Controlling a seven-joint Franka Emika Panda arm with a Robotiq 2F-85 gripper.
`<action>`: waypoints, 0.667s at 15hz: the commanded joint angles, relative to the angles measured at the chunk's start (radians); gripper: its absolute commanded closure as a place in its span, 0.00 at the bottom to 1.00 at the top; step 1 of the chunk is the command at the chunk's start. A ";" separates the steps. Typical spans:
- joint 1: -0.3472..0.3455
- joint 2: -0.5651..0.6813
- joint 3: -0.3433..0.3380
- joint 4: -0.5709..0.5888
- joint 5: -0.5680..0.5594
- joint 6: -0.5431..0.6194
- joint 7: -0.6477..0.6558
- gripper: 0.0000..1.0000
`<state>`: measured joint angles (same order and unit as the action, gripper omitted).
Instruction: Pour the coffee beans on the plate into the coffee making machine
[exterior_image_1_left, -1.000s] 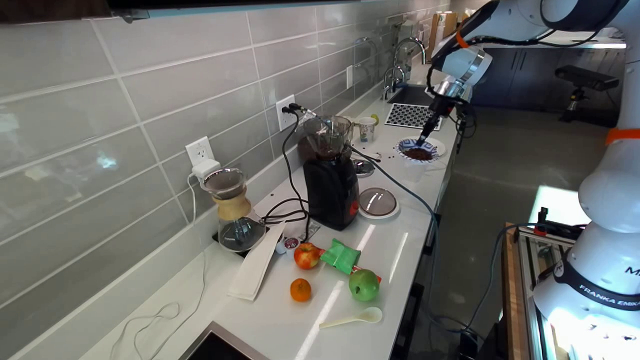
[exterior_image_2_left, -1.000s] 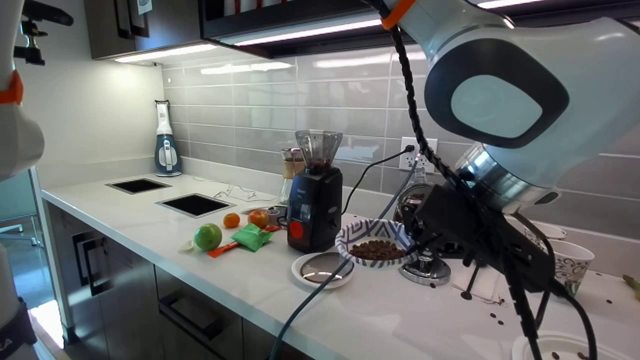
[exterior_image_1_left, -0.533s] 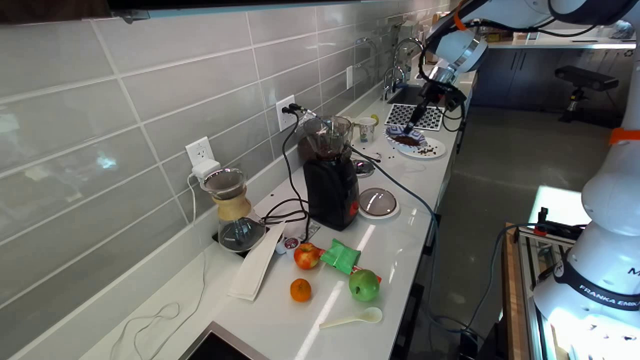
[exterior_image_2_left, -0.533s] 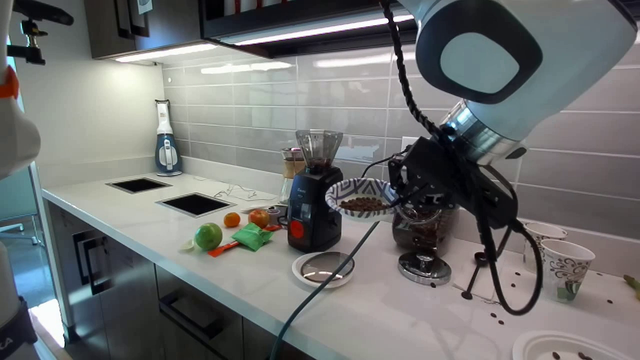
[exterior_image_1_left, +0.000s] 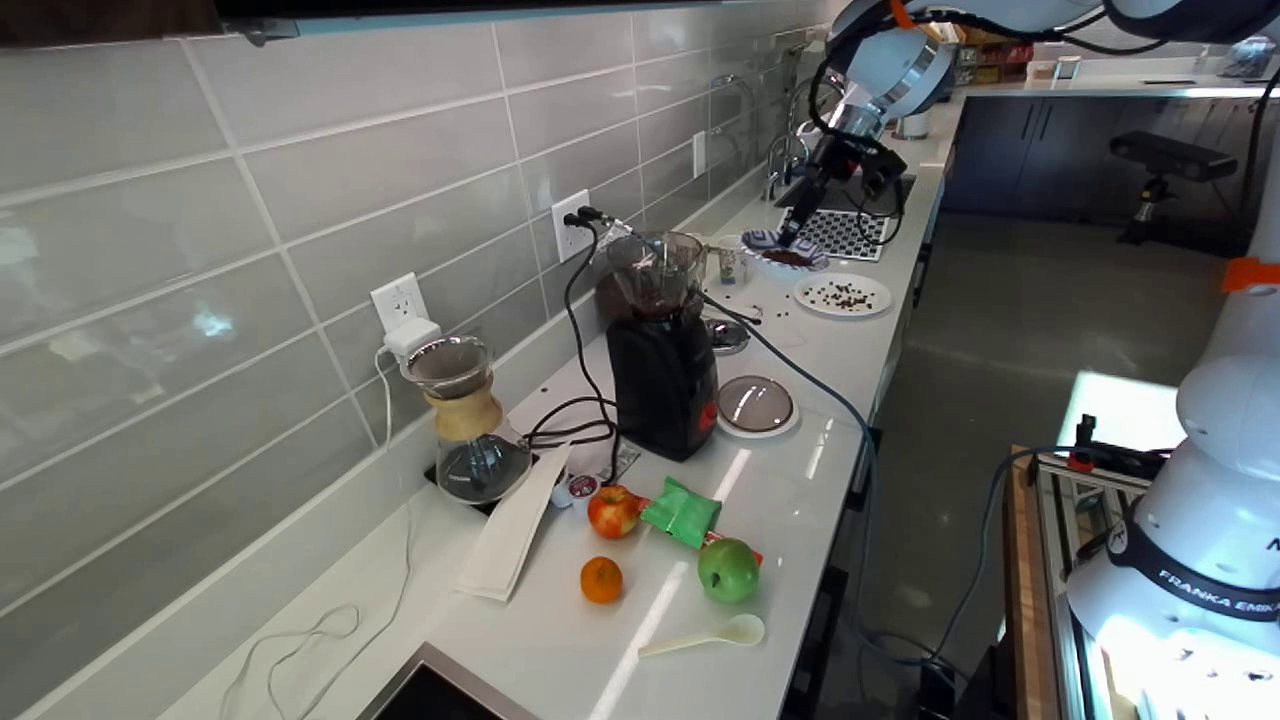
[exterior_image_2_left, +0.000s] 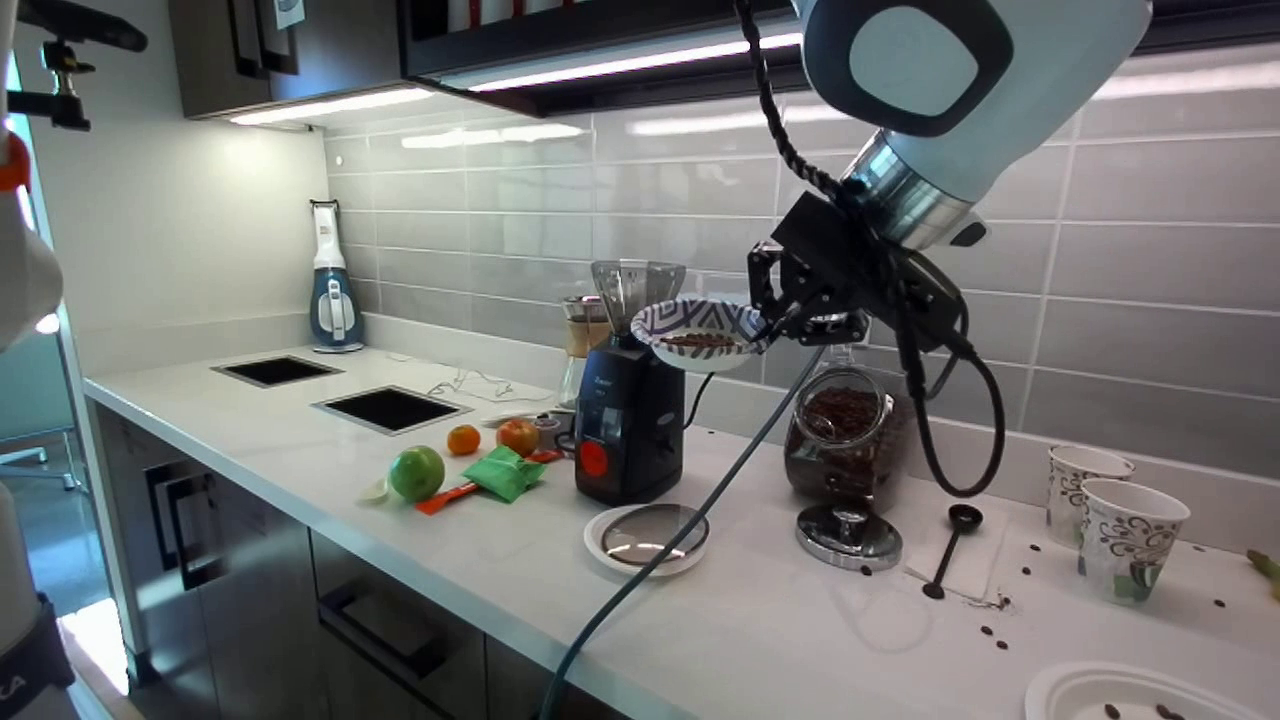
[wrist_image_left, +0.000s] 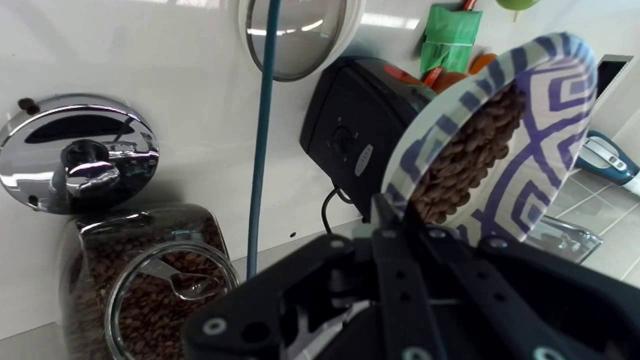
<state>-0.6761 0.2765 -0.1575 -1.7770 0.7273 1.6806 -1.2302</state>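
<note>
The bowl (wrist_image_left: 540, 142) is white (purple geometric pattern), beans (wrist_image_left: 470, 156) brown, machine (exterior_image_2_left: 632, 425) black.

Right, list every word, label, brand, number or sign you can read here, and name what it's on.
"FRANKA EMIKA": on the black band around the robot's base, running up to the picture's edge.
Other lettering on that base: cut off, not readable.
Badge on the coffee making machine: too blurred to read.
Print on the small pod: too small to read.
Tag on the cabinet: too small to read.
</note>
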 joint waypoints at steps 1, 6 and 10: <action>0.050 -0.004 -0.047 0.006 0.021 -0.007 0.023 0.96; 0.073 -0.021 -0.059 0.003 0.038 -0.004 0.066 0.96; 0.069 -0.012 -0.063 0.016 0.047 -0.044 0.065 0.99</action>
<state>-0.6339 0.2508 -0.1841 -1.7823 0.7578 1.6867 -1.1608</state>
